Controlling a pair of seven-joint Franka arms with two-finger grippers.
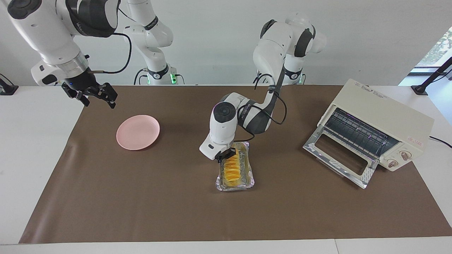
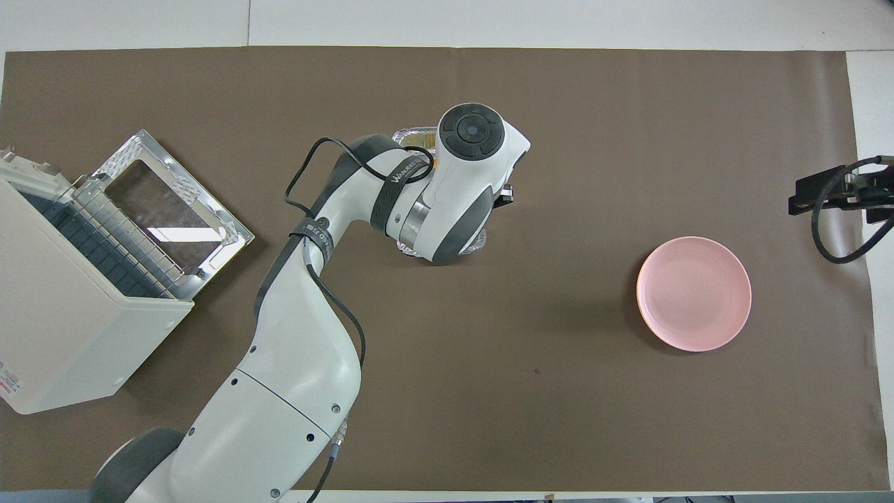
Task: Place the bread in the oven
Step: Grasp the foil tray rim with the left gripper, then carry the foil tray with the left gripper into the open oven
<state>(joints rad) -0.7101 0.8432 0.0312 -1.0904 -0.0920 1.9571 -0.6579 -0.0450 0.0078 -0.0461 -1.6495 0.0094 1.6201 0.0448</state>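
The bread [image 1: 233, 167], a ridged yellow-orange loaf, lies in a silver foil tray [image 1: 235, 186] at the middle of the brown mat. My left gripper [image 1: 225, 155] is down at the tray's long rim on the right arm's side and is shut on that rim. In the overhead view the left arm covers the bread, and only parts of both ends of the foil tray [image 2: 412, 133] show. The cream oven [image 1: 381, 120] stands at the left arm's end with its glass door [image 1: 339, 157] folded down and the rack showing. My right gripper [image 1: 93, 96] waits open in the air over the mat's edge at its own end.
A pink round plate [image 1: 137, 131] lies on the mat toward the right arm's end, nearer to the robots than the tray. The oven [image 2: 63, 328] and its lowered door [image 2: 167, 209] take up the mat's corner at the left arm's end. A cable loops off the left forearm.
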